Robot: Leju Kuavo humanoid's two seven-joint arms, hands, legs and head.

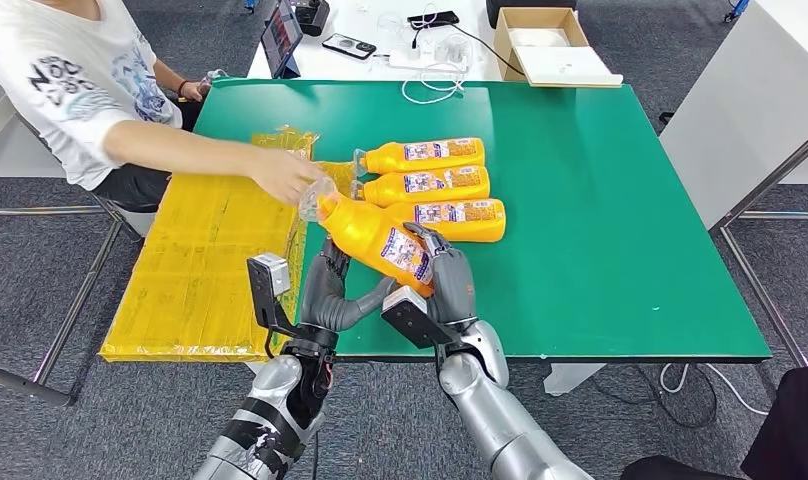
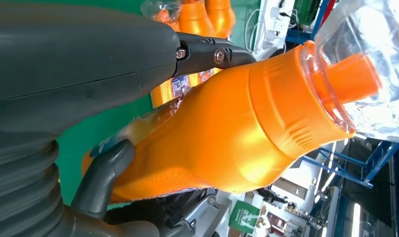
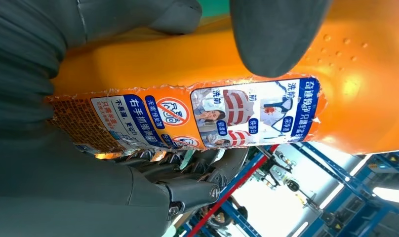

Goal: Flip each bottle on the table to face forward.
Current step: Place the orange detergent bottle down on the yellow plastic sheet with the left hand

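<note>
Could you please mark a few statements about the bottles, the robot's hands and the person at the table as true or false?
1. Both robot hands hold the same orange bottle. True: the left hand and the right hand grip it from either side.
2. Five bottles lie in a row on the green table. False: three bottles lie there side by side.
3. A person's hand reaches to the cap end of the held bottle. True.
4. The held bottle stands upright on the table. False: it is tilted, its cap end pointing towards the person.
5. The cardboard box sits on the green table. False: it sits on the white table behind.
</note>
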